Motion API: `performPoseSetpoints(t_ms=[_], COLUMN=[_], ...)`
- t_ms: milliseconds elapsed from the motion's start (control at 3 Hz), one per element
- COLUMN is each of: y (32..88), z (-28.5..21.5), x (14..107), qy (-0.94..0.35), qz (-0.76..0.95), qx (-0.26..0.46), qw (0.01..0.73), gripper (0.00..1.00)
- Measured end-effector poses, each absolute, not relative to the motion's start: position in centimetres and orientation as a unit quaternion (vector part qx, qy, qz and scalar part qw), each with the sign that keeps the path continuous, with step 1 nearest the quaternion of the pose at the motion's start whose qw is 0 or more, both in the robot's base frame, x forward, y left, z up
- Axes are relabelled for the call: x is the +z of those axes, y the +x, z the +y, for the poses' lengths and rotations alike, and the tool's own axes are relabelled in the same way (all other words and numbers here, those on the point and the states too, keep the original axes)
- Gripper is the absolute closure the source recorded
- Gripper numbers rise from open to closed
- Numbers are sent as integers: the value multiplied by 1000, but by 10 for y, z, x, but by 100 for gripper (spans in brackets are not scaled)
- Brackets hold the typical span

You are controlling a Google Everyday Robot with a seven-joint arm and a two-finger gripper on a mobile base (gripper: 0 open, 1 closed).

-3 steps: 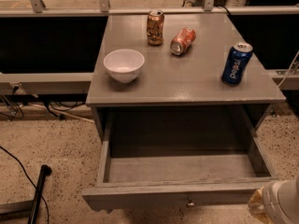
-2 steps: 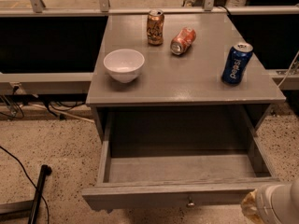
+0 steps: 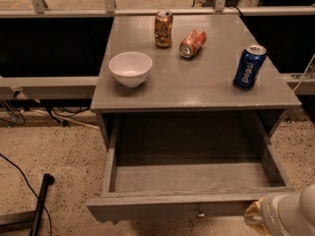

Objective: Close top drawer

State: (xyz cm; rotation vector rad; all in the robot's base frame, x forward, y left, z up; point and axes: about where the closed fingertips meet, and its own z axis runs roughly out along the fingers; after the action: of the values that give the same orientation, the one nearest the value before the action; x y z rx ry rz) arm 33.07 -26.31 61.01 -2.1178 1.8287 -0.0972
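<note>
The top drawer (image 3: 189,177) of the grey wooden table stands pulled far out, and its deep box is empty. Its front panel (image 3: 147,211) runs along the bottom of the camera view, with a small round metal knob (image 3: 200,213) at its centre. My gripper (image 3: 255,214), at the end of a white arm (image 3: 290,214), is at the bottom right corner. It sits right by the right end of the drawer front, at about the height of the knob. I cannot tell whether it touches the panel.
On the tabletop (image 3: 197,82) are a white bowl (image 3: 130,68), an upright brown can (image 3: 163,28), an orange can lying on its side (image 3: 192,43) and an upright blue Pepsi can (image 3: 249,67). A black pole (image 3: 40,203) and cables lie on the speckled floor at the left.
My arm has moved a little to the left, closer to the right end of the drawer front. The drawer and the things on the table have not moved.
</note>
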Motion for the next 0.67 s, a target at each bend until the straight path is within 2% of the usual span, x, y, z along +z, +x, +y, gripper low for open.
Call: performPoseSetpoints(t_ms=[667], y=[368], z=[-242], x=[606], qy=[-742], qz=[640], qx=[-17], qw=[200], gripper=[100])
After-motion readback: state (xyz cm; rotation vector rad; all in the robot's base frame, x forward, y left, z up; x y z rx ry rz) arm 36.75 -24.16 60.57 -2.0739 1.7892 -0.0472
